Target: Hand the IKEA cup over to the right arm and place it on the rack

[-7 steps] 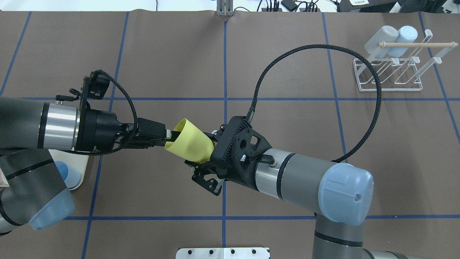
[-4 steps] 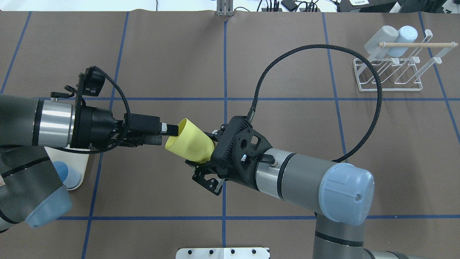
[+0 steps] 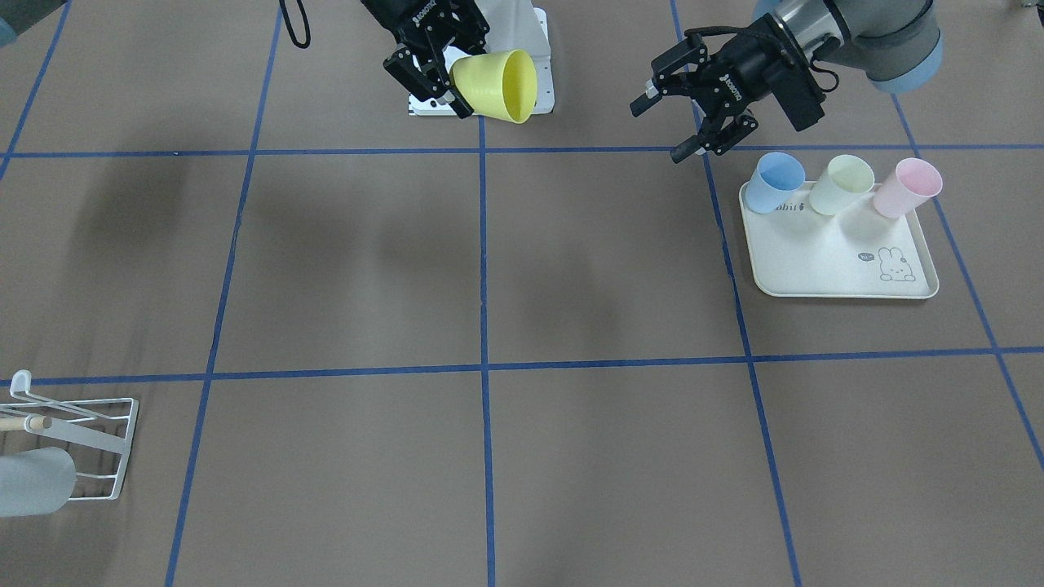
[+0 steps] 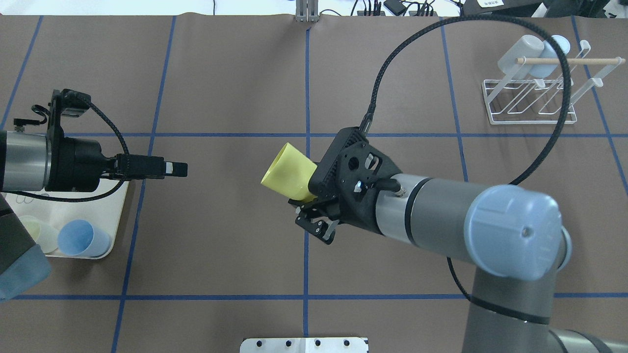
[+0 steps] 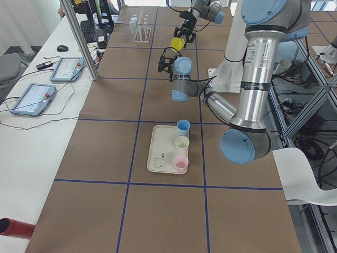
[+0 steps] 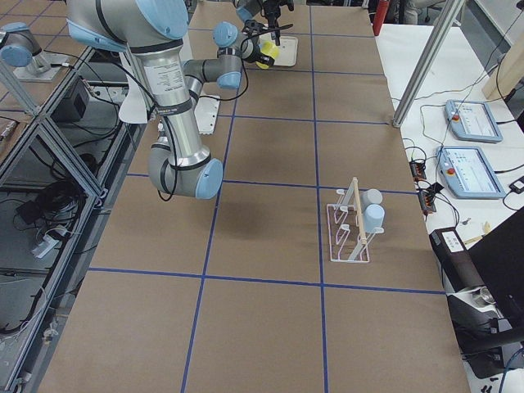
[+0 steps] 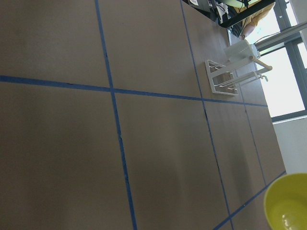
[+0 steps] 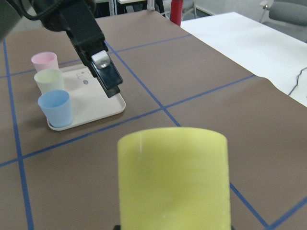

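The yellow IKEA cup (image 4: 288,171) hangs above the table's middle, tilted, with its mouth toward the left arm. The right arm's gripper (image 4: 308,195) is shut on the cup's base; a fingertip shows beside the cup. The cup (image 8: 175,177) fills the lower part of the right wrist view. My left gripper (image 3: 661,130) stands open and apart from the cup, its fingers (image 8: 103,72) holding nothing, above the tray's inner end. The white wire rack (image 4: 535,98) with its wooden dowel stands at the far right.
A grey cup (image 4: 522,51) and a light-blue cup (image 4: 557,46) hang on the rack. The cream rabbit tray (image 3: 816,269) under the left arm holds a blue cup (image 3: 775,181), a pale-yellow cup (image 3: 844,183) and a pink cup (image 3: 907,186). The right arm's thick black cable (image 4: 564,122) loops over the rack.
The left gripper has come off the cup's rim and drawn back to the left over the tray. The right arm has moved up and to the right with the cup.
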Motion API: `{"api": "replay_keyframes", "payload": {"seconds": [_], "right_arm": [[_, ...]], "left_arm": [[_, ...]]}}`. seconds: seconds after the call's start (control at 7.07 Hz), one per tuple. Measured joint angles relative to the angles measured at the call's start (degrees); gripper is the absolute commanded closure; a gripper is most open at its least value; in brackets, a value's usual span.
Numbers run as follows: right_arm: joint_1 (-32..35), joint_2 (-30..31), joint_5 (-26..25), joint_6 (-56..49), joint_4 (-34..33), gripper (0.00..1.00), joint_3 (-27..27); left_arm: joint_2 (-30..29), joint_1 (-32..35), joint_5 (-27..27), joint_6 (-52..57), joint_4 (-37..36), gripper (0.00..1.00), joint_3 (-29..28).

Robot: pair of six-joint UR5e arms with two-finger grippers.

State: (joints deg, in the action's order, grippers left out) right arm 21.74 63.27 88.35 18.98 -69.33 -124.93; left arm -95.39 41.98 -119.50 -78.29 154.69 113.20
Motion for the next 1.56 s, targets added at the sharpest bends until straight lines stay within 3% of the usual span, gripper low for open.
{"api": "replay_keyframes", "payload": {"seconds": [0.42,0.71,1.13,1.56], "right_arm": [[16.9,-0.1,19.0,-4.0,-20.2,1.0,-2.3],[23.9,0.1,21.4,-17.5,-30.3,1.0,-1.9],[32.5,0.6,19.9,-44.5,-37.8,1.0,2.6],[35.0,4.6,3.2,-66.0,-39.9,1.0,3.9]], "left_arm": [[2.0,0.8,0.1,2.6,0.0,0.0,0.2],[4.3,2.1,0.1,5.6,0.0,0.0,0.4],[5.1,2.5,0.1,6.4,0.1,0.0,0.6],[5.2,2.4,0.2,6.4,0.1,0.0,0.6]]}}
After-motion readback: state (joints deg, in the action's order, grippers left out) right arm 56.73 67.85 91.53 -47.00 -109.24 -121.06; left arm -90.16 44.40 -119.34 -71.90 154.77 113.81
